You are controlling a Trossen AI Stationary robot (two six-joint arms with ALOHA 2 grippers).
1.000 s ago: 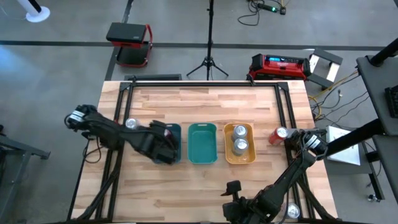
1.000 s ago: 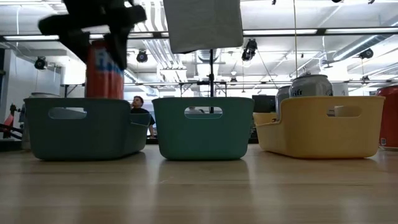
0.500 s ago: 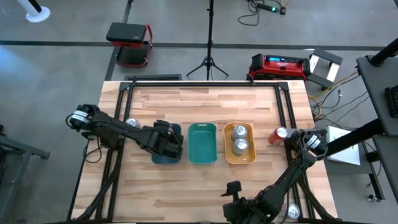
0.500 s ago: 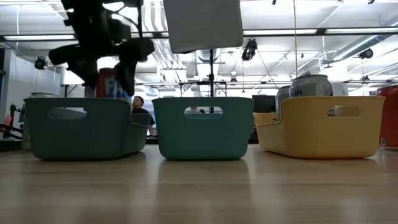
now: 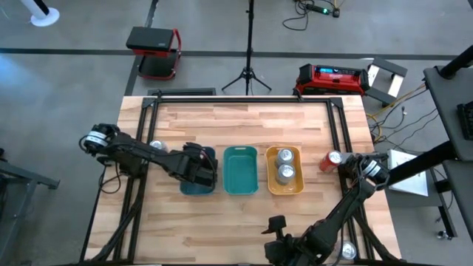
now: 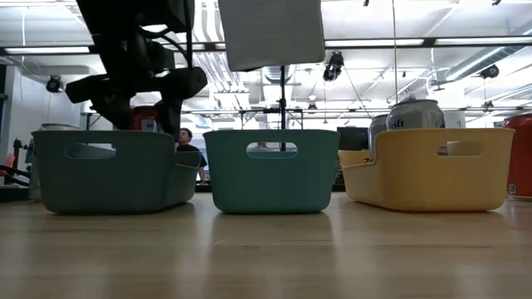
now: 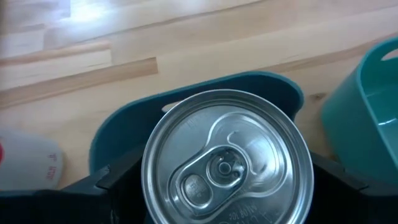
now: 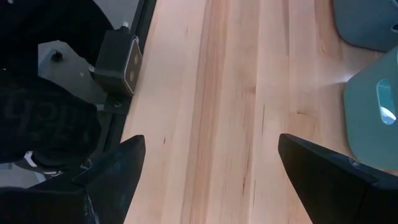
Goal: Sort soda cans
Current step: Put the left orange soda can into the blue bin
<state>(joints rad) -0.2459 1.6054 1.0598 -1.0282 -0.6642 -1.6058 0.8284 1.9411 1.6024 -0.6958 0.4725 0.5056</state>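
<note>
Mostly hidden: red can [image 6: 143, 119] between left gripper [image 6: 137, 95] fingers, inside dark teal tray [image 6: 112, 170].

1. Ceiling strip lights [image 6: 416, 41] are glaring in your low view, backlighting the left arm [image 6: 133, 58] into silhouette.
2. You're getting even, bright overhead light on the table [image 5: 244, 125].
3. Can top [image 7: 227, 165] is reflecting softly; edges are blurring.

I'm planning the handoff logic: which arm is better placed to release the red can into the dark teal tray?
Left. Its end effector is shut on the red can, low inside the dark teal tray. The right end effector is open over bare table, holding nothing.
</note>
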